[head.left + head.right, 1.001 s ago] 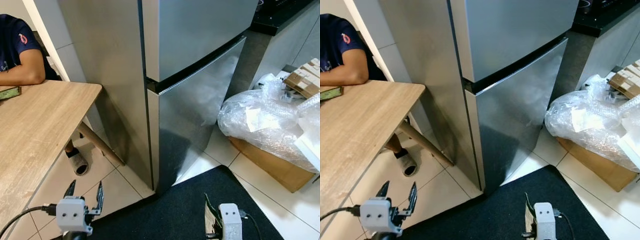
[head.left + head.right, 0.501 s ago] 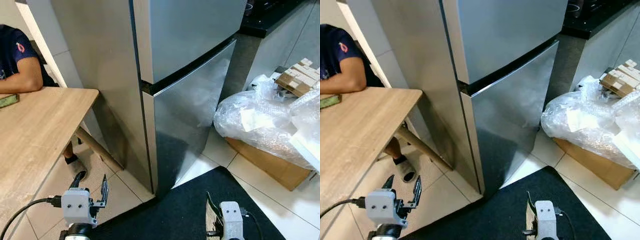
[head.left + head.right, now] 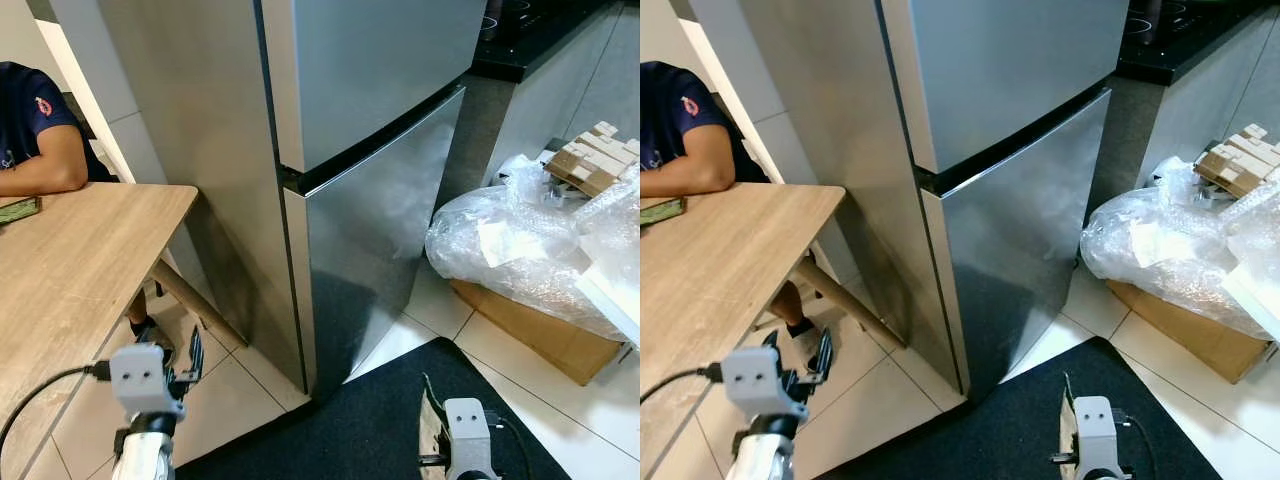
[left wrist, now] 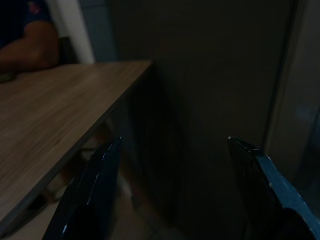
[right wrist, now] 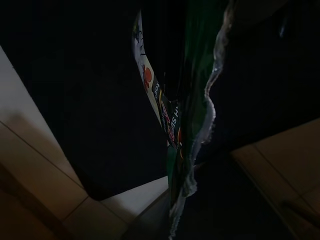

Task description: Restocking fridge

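The steel two-door fridge (image 3: 380, 130) stands straight ahead with both doors closed; its lower door (image 3: 365, 250) reaches down to the floor. My left gripper (image 3: 168, 352) is raised low at the left, open and empty, between the table edge and the fridge's side. In the left wrist view its fingers (image 4: 95, 190) stand wide apart, facing the fridge's dark side wall. My right gripper (image 3: 436, 462) hangs low over the black mat, shut on a thin printed green packet (image 5: 192, 100), seen edge-on as the packet (image 3: 430, 430) in the left eye view.
A wooden table (image 3: 70, 260) fills the left; a person (image 3: 35, 130) sits behind it, their foot (image 3: 148, 330) under it beside a slanted leg. A black mat (image 3: 340, 420) lies before the fridge. A plastic-wrapped bundle (image 3: 520, 250) on a cardboard box (image 3: 530, 335) blocks the right.
The head view has tilted up slightly. My left gripper has risen and now points more toward the fridge's side. The right gripper still holds the packet low.
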Controlling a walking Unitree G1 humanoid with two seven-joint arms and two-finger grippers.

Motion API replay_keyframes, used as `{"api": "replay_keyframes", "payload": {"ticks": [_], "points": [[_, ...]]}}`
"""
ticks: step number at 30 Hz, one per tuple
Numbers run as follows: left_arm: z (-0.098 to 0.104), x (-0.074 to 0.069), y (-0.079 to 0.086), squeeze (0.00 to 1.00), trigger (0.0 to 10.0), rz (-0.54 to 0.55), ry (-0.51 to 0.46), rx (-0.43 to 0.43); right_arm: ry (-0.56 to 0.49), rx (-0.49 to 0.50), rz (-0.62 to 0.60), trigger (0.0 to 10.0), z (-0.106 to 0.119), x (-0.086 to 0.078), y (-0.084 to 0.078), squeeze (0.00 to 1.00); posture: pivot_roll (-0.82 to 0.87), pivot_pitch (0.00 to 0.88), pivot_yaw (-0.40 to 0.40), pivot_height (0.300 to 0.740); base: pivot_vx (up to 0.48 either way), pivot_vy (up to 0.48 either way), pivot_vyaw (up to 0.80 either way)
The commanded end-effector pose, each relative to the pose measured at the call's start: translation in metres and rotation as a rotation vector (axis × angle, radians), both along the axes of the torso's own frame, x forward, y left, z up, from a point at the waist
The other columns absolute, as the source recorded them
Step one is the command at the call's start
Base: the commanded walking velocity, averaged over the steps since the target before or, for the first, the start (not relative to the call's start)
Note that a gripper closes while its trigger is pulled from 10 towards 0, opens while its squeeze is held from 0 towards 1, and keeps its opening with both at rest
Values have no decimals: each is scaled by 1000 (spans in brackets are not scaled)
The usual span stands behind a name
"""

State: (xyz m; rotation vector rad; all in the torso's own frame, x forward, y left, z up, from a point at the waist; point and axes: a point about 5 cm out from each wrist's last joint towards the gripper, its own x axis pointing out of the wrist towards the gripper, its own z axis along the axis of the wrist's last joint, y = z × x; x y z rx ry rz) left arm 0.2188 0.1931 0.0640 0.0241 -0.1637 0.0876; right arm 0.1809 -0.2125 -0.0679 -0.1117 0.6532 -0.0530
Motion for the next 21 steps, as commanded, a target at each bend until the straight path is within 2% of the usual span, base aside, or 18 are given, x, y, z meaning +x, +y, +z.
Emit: {"api": "replay_keyframes", "payload": {"ticks": [1,3,5,8,12,17,18,21], "points": [[-7,4,0,0,10000,-37,49,26,-25,2,24,10000,3,6,4,0,-133,23,55,740,0,0,0],[-9,7,-1,0,10000,-49,58,33,-21,5,29,10000,3,6,5,0,-133,23,55,740,0,0,0],[-30,13,1,0,10000,-88,178,51,7,23,58,10000,0,6,10,0,-124,29,49,740,0,0,0],[-57,10,10,0,10000,-64,334,14,13,40,87,10000,1,9,16,0,-117,37,43,740,0,0,0],[-67,7,17,0,10000,-14,397,19,24,30,106,10000,1,11,17,0,-96,42,18,740,0,0,0],[-84,-2,24,0,10000,70,488,-32,33,22,145,10000,3,18,22,0,-70,45,-5,740,0,0,0],[-84,-2,24,0,10000,70,488,-32,33,22,145,10000,3,18,22,0,-70,45,-5,740,0,0,0],[-99,-15,21,0,10000,30,566,11,28,29,175,10000,5,26,29,0,-65,52,-9,740,0,0,0]]}}
